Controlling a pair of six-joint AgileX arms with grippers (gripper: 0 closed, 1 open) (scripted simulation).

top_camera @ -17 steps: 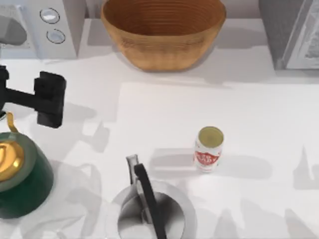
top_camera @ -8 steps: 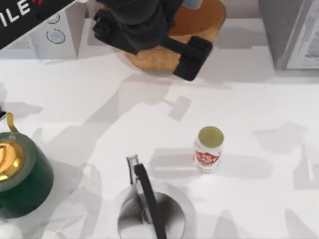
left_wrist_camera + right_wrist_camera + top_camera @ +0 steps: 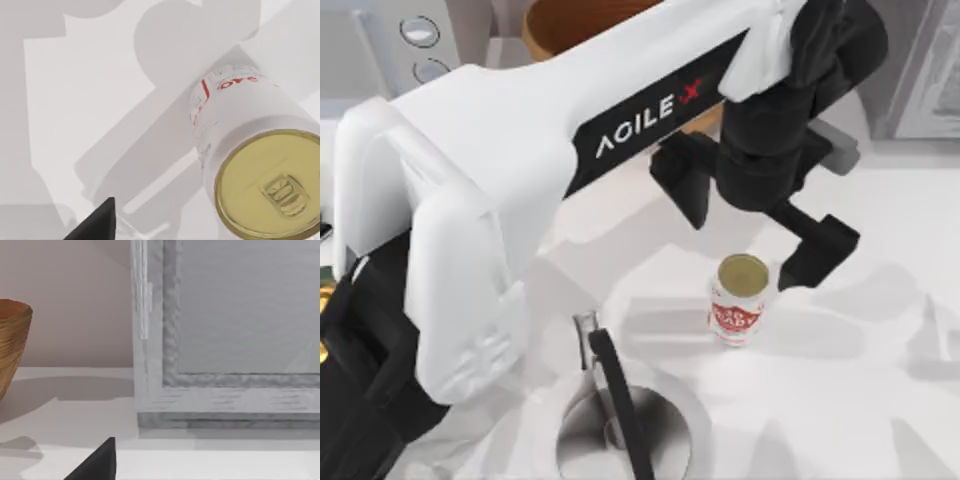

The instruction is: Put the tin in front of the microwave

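Left arm swings across the table

The left hand (image 3: 755, 225) has travelled from the table's left side past the basket (image 3: 570, 25) to just above the tin (image 3: 738, 300).

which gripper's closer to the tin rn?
Left. The left gripper hangs open just above and behind the upright tin, fingers spread either side. The right gripper faces the grey appliance at the table's far right.
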